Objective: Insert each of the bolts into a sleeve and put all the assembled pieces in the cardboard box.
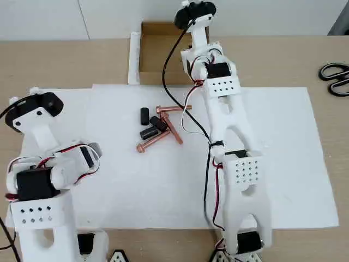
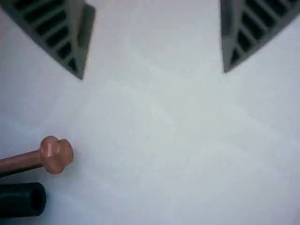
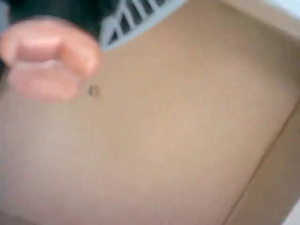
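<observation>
Three bolts (image 1: 174, 108) and three black sleeves (image 1: 144, 115) lie loose in a cluster on the white sheet (image 1: 136, 191), well apart from both claws.

Hidden under its own wrist in the high view, the right claw (image 1: 195, 19) hangs over the cardboard box (image 1: 158, 54). Its wrist view shows it gripping a fourth bolt (image 3: 47, 56), badly blurred, beside one gray finger (image 3: 136, 18) above the box floor. The left claw (image 2: 153, 72) is spread wide over bare sheet, holding nothing. A bolt and a sleeve, both cut off at the frame edge, lie apart from its tips.
</observation>
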You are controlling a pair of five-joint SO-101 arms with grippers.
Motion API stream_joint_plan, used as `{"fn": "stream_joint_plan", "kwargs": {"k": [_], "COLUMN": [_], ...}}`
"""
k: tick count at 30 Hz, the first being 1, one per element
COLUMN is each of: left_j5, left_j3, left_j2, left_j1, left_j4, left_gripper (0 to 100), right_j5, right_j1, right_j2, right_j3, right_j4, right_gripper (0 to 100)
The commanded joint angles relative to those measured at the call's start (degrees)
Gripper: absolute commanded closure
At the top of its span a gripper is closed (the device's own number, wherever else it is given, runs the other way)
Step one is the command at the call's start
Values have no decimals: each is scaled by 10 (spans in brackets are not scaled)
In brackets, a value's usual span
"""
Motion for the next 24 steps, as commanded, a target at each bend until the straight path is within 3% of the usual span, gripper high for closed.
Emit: {"fn": "stream_joint_plan", "kwargs": {"k": [1, 4, 12, 17, 24], "left_j5": [-3, -3, -3, -3, -4], "left_j3": [-21, -21, -21, -21, -21], "left_j2": [-4, -4, -4, -4, -4], "left_j1": [-4, -4, -4, -4, -4], "left_j4": [-1, 2, 2, 2, 2], "left_gripper": [817, 817, 817, 817, 817], "right_j5": [-6, -5, -7, -7, -8], "right_j1": [-4, -3, -1, 0, -4], "right_j2": [9, 41, 79, 78, 78], "right_j3": [-64, -89, -115, -133, -290], "right_j4": [-20, -32, -34, -26, 101], "right_gripper": [990, 954, 728, 712, 712]}}
